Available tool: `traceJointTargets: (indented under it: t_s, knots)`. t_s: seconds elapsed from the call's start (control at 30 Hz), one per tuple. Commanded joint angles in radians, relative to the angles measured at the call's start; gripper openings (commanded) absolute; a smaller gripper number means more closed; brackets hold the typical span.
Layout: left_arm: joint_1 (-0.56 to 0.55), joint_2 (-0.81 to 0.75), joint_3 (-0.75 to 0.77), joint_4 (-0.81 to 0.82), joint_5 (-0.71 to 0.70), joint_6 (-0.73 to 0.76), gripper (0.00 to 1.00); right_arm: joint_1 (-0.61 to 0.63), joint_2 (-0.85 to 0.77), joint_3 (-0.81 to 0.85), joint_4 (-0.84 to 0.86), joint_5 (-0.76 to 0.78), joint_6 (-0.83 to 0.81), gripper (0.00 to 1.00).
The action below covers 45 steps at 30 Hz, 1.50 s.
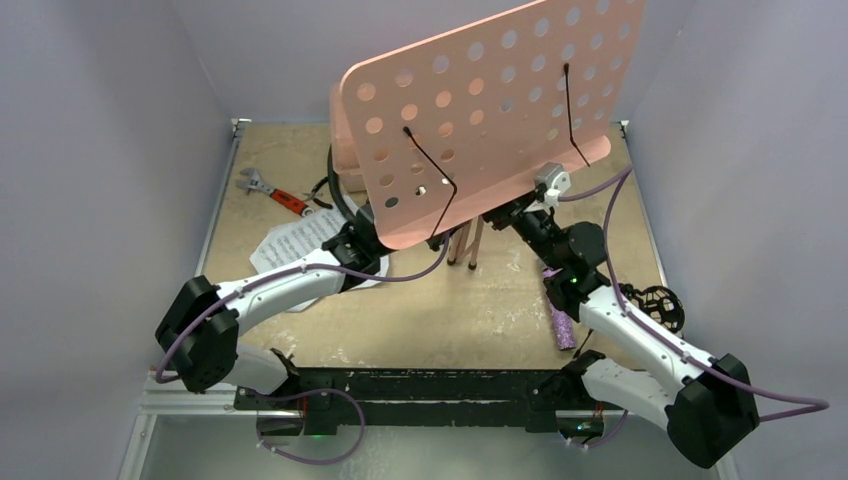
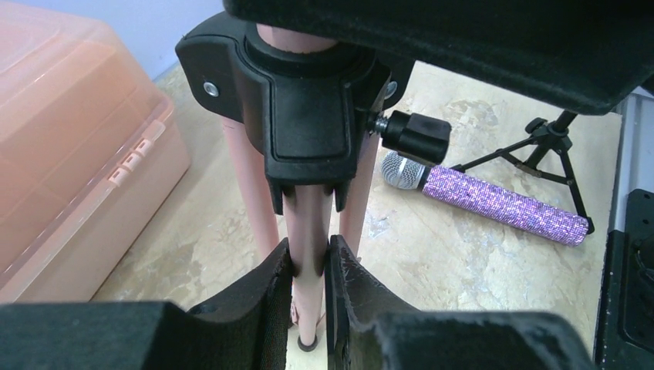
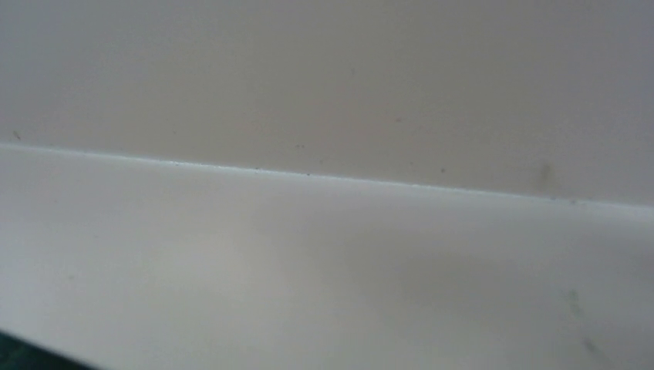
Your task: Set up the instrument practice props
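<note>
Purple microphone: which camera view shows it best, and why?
Left wrist: the microphone lies whole, grey head to tail. Top external shows only its purple end beside the right arm. Right wrist: none.

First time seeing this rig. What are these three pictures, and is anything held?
Two robot arms are bolted at the near edge of the table. The overhead picture shows both from above; the other two come from cameras on their wrists. The left gripper is shut on a leg of the pink perforated music stand. The right gripper is up at the stand's lower edge; its own view shows only a pale surface, so its grip is unclear. On the table lie white sheet-music pages, a purple glittery microphone and a red-handled wrench.
</note>
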Motion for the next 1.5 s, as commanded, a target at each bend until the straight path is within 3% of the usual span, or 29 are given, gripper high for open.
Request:
traceJointTargets:
  t_s: [0.0, 0.2, 0.43, 0.57, 0.73, 0.93, 1.47]
  knots:
    - [-0.002, -0.063, 0.069, -0.004, -0.106, 0.053, 0.00, 0.007, -0.017, 0.119, 0.190, 0.029, 0.075, 0.00]
    - [-0.002, -0.079, 0.093, -0.090, -0.169, 0.075, 0.00, 0.007, 0.003, 0.157, 0.156, 0.005, 0.066, 0.00]
    - [-0.001, -0.094, 0.087, -0.143, -0.205, 0.048, 0.00, 0.007, 0.055, 0.274, -0.040, -0.133, -0.026, 0.00]
    - [-0.002, -0.107, 0.074, -0.143, -0.213, 0.032, 0.00, 0.007, 0.055, 0.258, -0.043, -0.151, -0.032, 0.00]
    - [-0.002, -0.109, 0.077, -0.165, -0.205, 0.029, 0.00, 0.007, 0.048, 0.237, -0.039, -0.133, -0.024, 0.24]
    - [-0.002, -0.105, 0.078, -0.167, -0.150, 0.041, 0.00, 0.007, 0.047, 0.225, -0.017, -0.124, -0.013, 0.40]
    - [-0.002, -0.073, 0.115, -0.178, -0.049, 0.087, 0.00, 0.007, 0.091, 0.235, 0.020, -0.066, -0.032, 0.64]
